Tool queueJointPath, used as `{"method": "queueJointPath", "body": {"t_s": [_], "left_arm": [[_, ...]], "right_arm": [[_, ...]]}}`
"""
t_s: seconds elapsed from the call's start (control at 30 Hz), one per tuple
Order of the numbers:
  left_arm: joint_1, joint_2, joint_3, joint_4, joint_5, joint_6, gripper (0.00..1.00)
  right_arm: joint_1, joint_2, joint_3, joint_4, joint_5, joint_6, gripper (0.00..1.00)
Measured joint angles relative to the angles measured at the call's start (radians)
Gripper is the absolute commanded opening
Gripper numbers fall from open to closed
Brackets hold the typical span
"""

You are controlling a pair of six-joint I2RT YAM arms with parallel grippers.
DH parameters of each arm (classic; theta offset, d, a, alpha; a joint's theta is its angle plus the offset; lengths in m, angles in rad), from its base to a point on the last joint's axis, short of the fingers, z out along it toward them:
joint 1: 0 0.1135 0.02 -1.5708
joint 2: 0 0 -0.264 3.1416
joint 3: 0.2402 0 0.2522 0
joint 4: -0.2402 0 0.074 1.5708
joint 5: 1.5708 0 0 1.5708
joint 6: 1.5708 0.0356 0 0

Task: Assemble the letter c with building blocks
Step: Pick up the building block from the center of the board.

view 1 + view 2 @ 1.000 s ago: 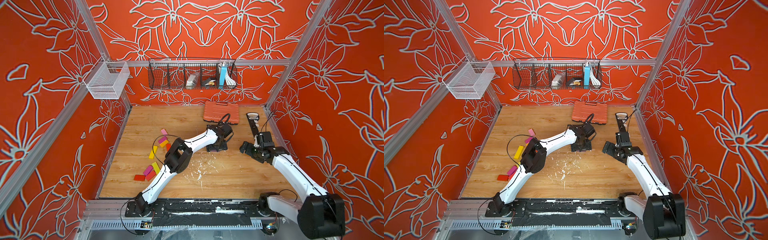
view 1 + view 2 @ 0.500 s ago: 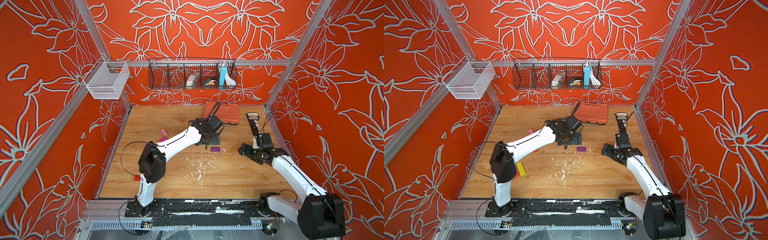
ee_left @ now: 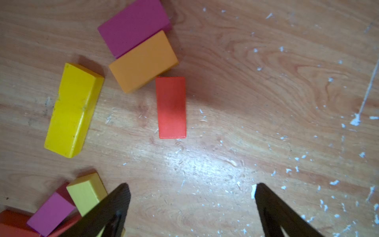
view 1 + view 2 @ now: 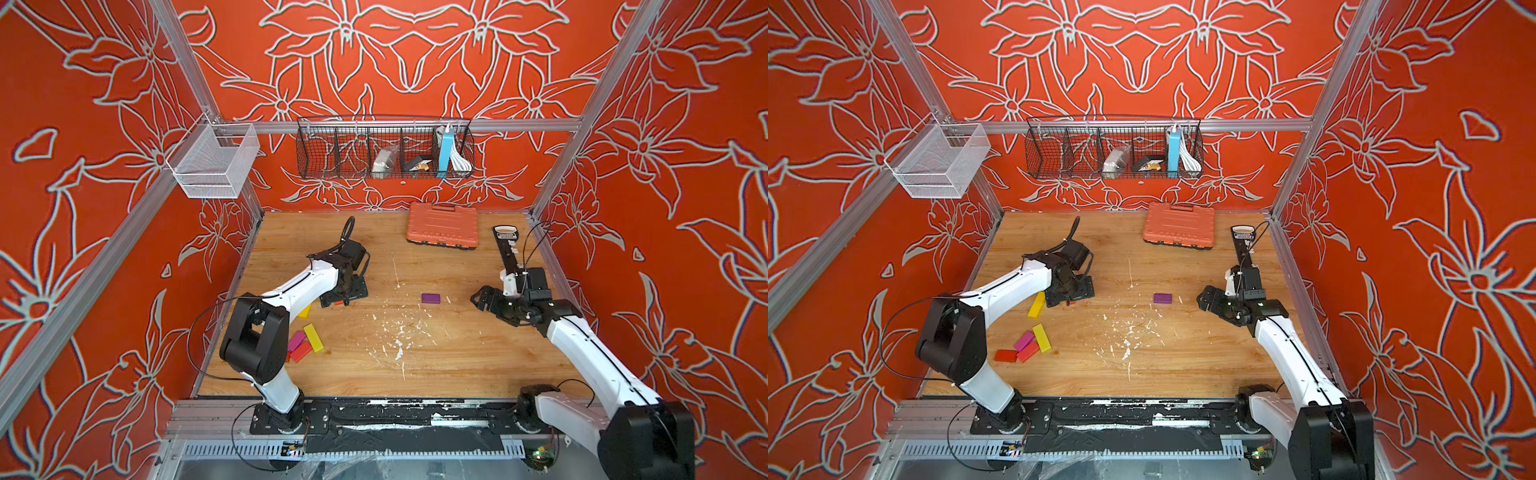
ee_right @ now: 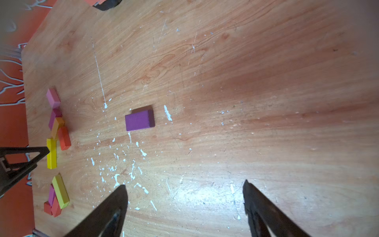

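The wooden counter [image 4: 457, 365], flecked with white chips, carries an orange ribbed case [image 4: 442, 226] at its far edge, well beyond both tools. The left tool [image 3: 190, 190] hangs just above the counter with its two dark fingers spread wide and nothing between them. The right tool [image 5: 184, 188] is likewise wide open and holds nothing.

The building blocks lie mostly around the left tool. A long yellow bar [image 3: 72, 110] lies flat, ahead of one finger and out to that side. A small pile [image 3: 50, 213] of one paler yellow, one pink and some red pieces sits close beside that same finger, which partly hides it. Further ahead, an orange block [image 3: 143, 61] and a magenta block [image 3: 133, 26] lie side by side, long faces touching. A red block [image 3: 171, 107] lies flat ahead of the open gap, apart from both fingers, its far end at the orange block's corner.

A single purple block [image 5: 139, 121] lies flat ahead of the right tool, well apart from its tips. In both top views it sits between the two tools [image 4: 430, 298] [image 4: 1162, 298].
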Motion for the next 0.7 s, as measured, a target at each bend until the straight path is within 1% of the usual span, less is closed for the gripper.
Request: {"method": "queueJointPath", "body": {"t_s": [0.2,0.3,0.37,0.7], "left_arm": [[0.069,0.031,-0.004,0.039,0.029,0.024,0.87],[0.086,0.076,0.008,0.049,0.038,0.032,0.85],[0.092,0.106,0.021,0.052,0.047,0.037,0.84],[0.123,0.182,0.075,0.076,0.077,0.047,0.76]], "right_arm": [[0.039,-0.003,0.0,0.0,-0.009,-0.001,0.9],[0.056,0.009,0.0,0.0,-0.008,-0.001,0.93],[0.066,0.026,0.0,-0.001,-0.005,-0.002,0.98],[0.074,0.071,0.004,-0.006,0.024,-0.014,0.98]]}}
